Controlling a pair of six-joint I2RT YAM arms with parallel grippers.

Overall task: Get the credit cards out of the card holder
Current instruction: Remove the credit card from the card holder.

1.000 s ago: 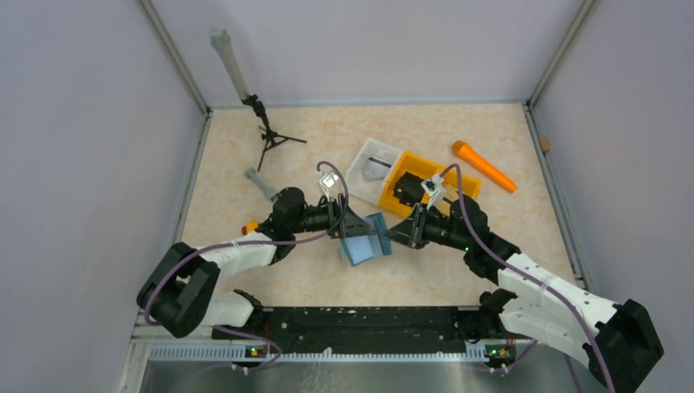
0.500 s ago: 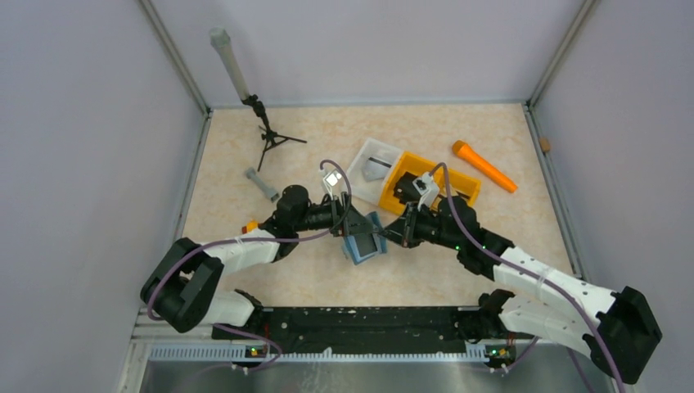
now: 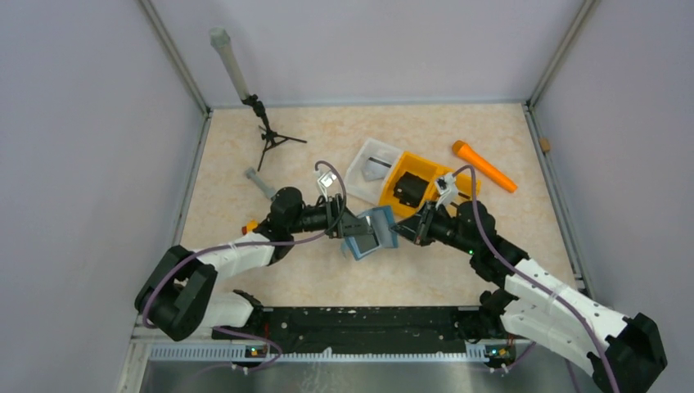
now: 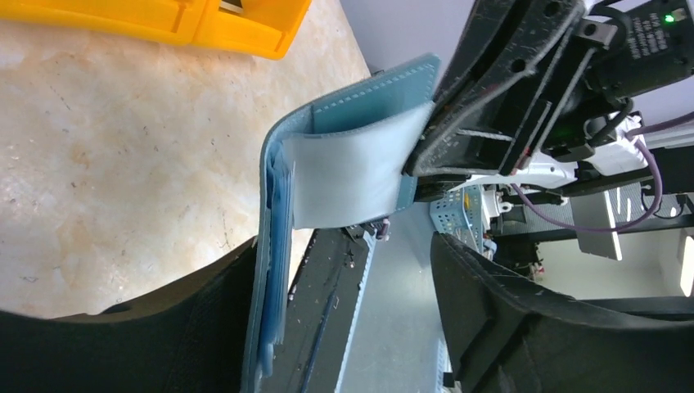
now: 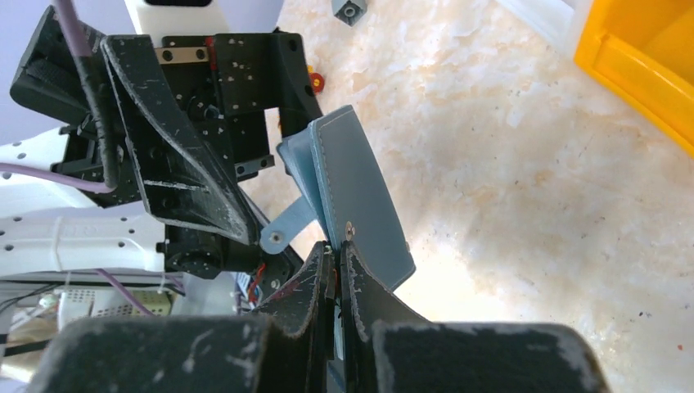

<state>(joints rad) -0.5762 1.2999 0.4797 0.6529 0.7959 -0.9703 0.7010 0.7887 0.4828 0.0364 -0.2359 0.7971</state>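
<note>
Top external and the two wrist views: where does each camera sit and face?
Top external: high behind the arm bases, looking down at the table; both whole arms show.
Left wrist: on the left arm, looking along its own fingers at the right gripper.
Right wrist: on the right arm, looking past its own shut fingers at the left gripper.
Shared: all three show the card holder and orange bin.

card holder | teal-blue, lighter inside | partly unfolded | held up in the air | centre of scene
</note>
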